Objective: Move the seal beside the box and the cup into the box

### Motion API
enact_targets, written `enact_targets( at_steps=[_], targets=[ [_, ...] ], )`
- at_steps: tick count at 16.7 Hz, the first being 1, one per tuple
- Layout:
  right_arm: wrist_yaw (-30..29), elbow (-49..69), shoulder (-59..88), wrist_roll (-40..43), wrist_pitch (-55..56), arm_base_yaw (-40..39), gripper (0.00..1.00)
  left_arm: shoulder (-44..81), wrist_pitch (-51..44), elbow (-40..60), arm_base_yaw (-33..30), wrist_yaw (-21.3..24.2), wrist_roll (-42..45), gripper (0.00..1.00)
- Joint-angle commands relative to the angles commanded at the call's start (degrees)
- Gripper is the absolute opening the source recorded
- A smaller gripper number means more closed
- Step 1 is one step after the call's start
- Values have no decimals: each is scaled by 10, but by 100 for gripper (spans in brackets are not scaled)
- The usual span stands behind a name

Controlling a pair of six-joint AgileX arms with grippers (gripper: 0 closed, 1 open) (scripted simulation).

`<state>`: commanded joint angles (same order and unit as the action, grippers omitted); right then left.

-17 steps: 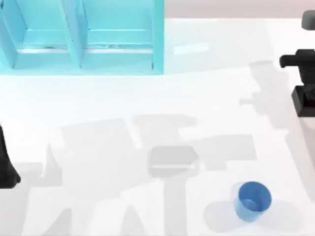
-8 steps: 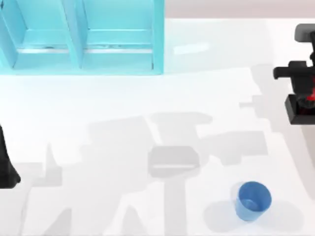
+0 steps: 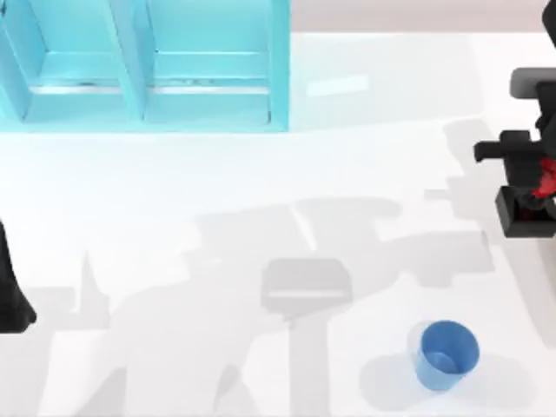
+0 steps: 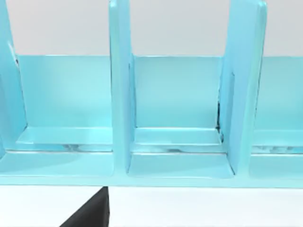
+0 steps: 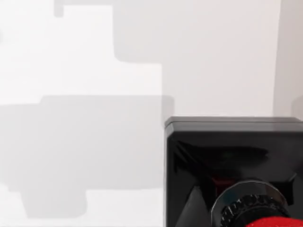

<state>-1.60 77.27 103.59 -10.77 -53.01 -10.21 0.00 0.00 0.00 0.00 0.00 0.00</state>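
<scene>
The seal (image 3: 524,215), a black square block with a red knob, hangs above the table at the far right, held at its knob by my right gripper (image 3: 543,180). In the right wrist view the seal (image 5: 227,156) sits close below the camera, black base outward and red knob nearest. The blue cup (image 3: 446,354) stands upright near the front right, apart from both arms. At the back left is the light blue box (image 3: 143,65) with its divided compartments, and the box (image 4: 180,165) faces the left wrist camera. My left arm (image 3: 10,287) is parked at the left edge.
The white table (image 3: 174,174) carries broad grey arm shadows across its middle. A faint grey rectangular patch (image 3: 306,282) lies near the centre. Open surface runs between the box, the cup and the seal.
My right arm has carried the seal a little leftward and toward the front of the table. The arm shadows have shifted to the right. Cup, box and left arm are unmoved.
</scene>
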Motion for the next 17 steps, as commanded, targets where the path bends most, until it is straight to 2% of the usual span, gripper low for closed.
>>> enact_targets(
  at_steps=[13,17],
  targets=[
    [0,0,0,0,0,0,98,0,0,0,0,0,0,100],
    [0,0,0,0,0,0,100,0,0,0,0,0,0,100]
  ],
)
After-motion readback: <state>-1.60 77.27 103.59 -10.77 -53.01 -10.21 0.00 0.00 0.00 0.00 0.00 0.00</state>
